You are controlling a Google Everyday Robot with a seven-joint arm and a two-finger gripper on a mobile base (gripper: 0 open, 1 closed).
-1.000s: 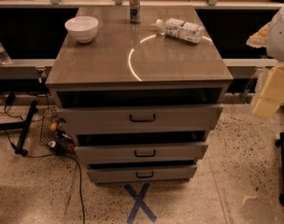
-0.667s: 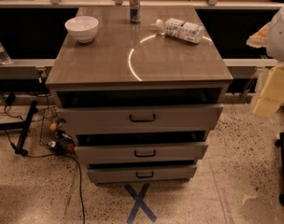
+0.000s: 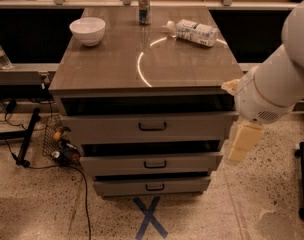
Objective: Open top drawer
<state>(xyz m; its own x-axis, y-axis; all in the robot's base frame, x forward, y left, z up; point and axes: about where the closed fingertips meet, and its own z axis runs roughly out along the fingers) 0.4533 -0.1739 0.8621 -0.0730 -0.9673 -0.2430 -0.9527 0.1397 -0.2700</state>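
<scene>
1. The widest grey-brown laminate top drawer point(image 3: 107, 129) sits directly under the cabinet top point(image 3: 107, 69), with its small dark loop handle point(image 3: 152, 126) at the centre.
2. The cream-coloured gripper point(image 3: 240, 143) hangs beside the drawer's right end, apart from the handle; it is wide open.
3. A white round bowl point(image 3: 87, 30) stands on the cabinet top.

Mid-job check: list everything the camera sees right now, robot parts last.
cabinet: 1, grey-brown, centre
top drawer: 1, grey-brown, just under the cabinet top
lower drawers: 2, grey-brown, stacked beneath it
bowl: 1, white, cabinet top, back left
can: 1, silvery, back centre
bottle: 1, clear, lying down, back right
tape X: 1, blue, floor in front
basket: 1, wire, floor left
arm: 1, white, right
end effector: 1, cream, right of the drawers
</scene>
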